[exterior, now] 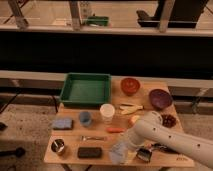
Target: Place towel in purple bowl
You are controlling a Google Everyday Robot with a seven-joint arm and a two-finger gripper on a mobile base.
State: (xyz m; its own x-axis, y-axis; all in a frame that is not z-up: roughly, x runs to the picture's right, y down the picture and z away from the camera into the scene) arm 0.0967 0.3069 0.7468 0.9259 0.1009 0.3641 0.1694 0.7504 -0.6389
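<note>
A pale crumpled towel (119,151) lies at the table's front edge, right of centre. My white arm reaches in from the lower right, and my gripper (128,145) is at the towel, right on its upper right side. The arm's end hides most of the gripper. The purple bowl (160,98) stands empty at the table's right edge, well behind and to the right of the towel.
A green tray (86,89) sits at the back left and a red bowl (130,85) at the back middle. Also on the table: a white cup (107,113), a blue cup (85,118), a blue pad (62,123), a metal cup (59,146), a black block (90,152), an orange marker (115,130), a banana (129,107) and a dark cluster (169,120).
</note>
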